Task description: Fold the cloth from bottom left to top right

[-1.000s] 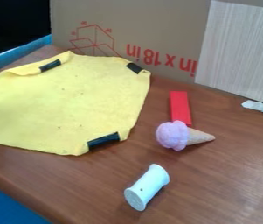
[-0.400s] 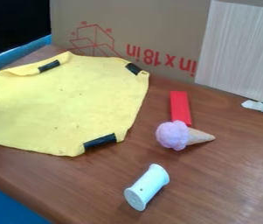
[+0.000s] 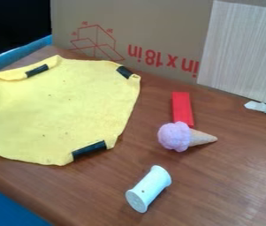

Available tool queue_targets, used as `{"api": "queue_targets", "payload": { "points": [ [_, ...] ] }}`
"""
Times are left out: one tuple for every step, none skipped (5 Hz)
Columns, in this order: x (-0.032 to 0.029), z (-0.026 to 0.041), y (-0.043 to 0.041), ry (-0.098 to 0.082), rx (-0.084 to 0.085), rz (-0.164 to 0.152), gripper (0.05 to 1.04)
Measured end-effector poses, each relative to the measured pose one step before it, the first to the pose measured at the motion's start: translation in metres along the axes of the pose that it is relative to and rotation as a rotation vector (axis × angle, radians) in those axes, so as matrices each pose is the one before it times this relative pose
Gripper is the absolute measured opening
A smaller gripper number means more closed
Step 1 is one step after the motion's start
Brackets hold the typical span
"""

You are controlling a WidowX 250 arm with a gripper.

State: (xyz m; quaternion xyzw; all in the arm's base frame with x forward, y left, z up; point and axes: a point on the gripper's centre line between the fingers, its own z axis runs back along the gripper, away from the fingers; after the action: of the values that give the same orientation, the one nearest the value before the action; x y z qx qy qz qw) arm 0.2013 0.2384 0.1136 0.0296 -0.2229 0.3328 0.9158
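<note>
Yellow cloth [image 3: 52, 110] spread on left of worktop [image 3: 218, 185], running to the view's left edge; diagonal fold not made.

End effector: closed, cannot tell whether pressed together or pinching. Main risk, my reading: a low sideways pull drags the whole sheet instead of lifting the bottom-left corner over. Limp fabric, little to anchor it. Top edge already rolled near a dark patch [image 3: 37, 70]; could bunch there, leaving the fold crooked.
</note>
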Motion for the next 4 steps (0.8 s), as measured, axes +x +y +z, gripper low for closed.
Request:
{"api": "queue_targets", "payload": {
  "points": [
    [0.01879, 0.00764, -0.03486, 0.0020, -0.0407, -0.0139, 0.052],
    [0.01725, -0.00703, -0.02726, 0.0226, 0.0100, 0.0216, 0.051],
    [0.01370, -0.01459, -0.02795, 0.0610, 0.0083, 0.0270, 0.051],
    [0.01882, -0.00191, -0.02705, 0.0328, 0.0007, 0.0542, 0.051]
  ]
}}
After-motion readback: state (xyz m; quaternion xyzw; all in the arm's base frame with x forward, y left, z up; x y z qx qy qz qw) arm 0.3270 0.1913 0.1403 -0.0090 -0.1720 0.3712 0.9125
